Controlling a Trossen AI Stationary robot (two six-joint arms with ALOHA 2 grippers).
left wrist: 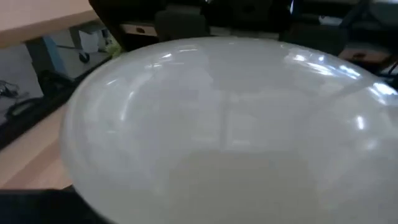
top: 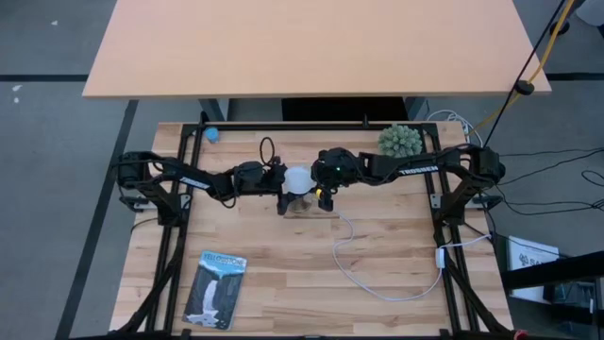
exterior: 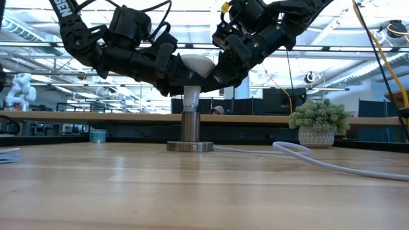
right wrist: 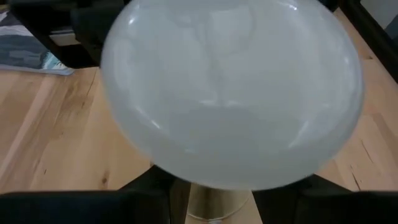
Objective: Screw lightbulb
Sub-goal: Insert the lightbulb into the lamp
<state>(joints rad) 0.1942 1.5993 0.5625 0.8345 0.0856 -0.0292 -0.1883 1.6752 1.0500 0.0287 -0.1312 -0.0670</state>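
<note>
The white lightbulb (top: 299,178) stands upright, its narrow base in the grey socket (exterior: 190,124), whose round disc (exterior: 190,146) rests on the table. Its frosted globe (exterior: 195,64) fills both wrist views (left wrist: 217,124) (right wrist: 230,93). My left gripper (top: 281,184) is close against the bulb's left side (exterior: 174,80). My right gripper (top: 319,189) comes in from the bulb's right (exterior: 215,78) and is shut on it. My right gripper has the lightbulb between its two fingers, just under the globe where it tapers (right wrist: 186,180). One finger (right wrist: 81,208) is on each side. The fingers slant down from the table's right. The bulb stands upright in the socket.
A white cord (top: 377,274) runs from the socket across the table's right half. A potted plant (top: 399,142) stands at the far right. A blue packaging card (top: 215,288) lies at the near left. A small blue thing (top: 211,134) sits at the far left.
</note>
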